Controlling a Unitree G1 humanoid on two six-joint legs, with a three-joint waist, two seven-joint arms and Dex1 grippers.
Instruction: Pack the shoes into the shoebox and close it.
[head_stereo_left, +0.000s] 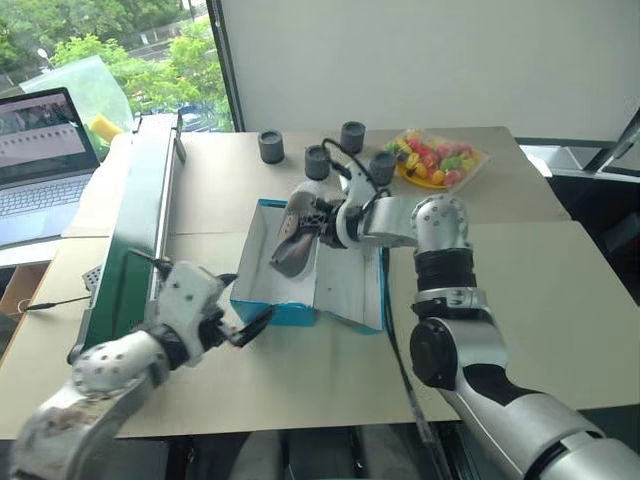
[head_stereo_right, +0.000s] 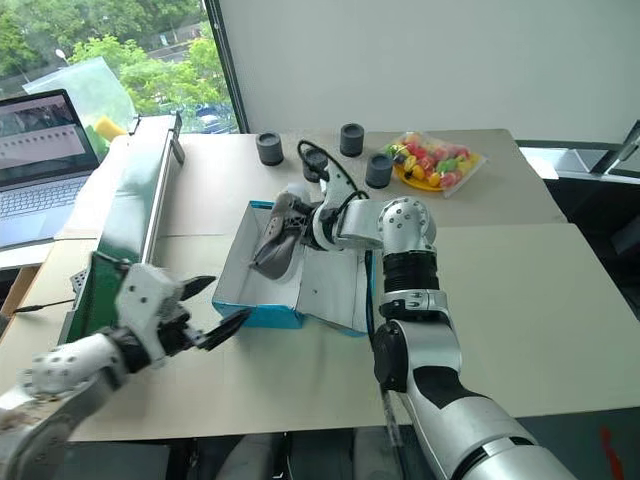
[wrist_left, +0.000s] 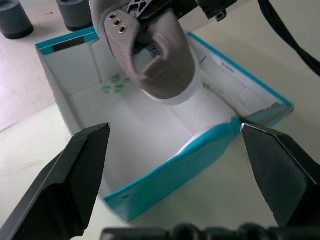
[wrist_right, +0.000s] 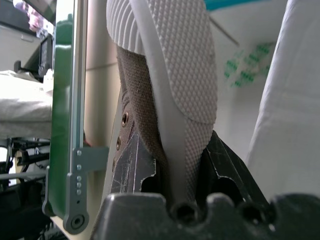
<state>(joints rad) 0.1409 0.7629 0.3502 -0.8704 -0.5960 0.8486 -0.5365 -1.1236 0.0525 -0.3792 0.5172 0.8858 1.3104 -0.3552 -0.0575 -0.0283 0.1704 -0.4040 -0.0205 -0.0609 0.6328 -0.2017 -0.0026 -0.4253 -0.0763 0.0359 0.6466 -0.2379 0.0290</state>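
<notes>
Nearest, the left gripper (head_stereo_left: 243, 328) hovers just off the near end of the shoebox (head_stereo_left: 262, 304) with its jaws wide apart and nothing between them. The turquoise box lies open on the cardboard-covered table (head_stereo_left: 520, 300), its white floor bare, its hinged lid (head_stereo_left: 352, 290) folded flat toward the right arm. Above the box's middle the right gripper (head_stereo_right: 300, 222) is clamped on a grey-taupe sneaker (head_stereo_left: 292, 243), fingers pinching sole and upper, the shoe hanging over the interior. The second shoe cannot be made out.

To seat this one well, I would lower it along one long wall, sole flat on the floor, so room stays for its mate, and release only once it rests. The left gripper is well placed to steady the near wall if the box slides.

Beyond the box stand four dark cylinders (head_stereo_left: 271, 147) and a bag of coloured sweets (head_stereo_left: 438, 158), clear of the work. A green conveyor frame (head_stereo_left: 140, 215) runs along the left side, a laptop (head_stereo_left: 40, 160) past it; neither blocks the lid's swing, I judge
</notes>
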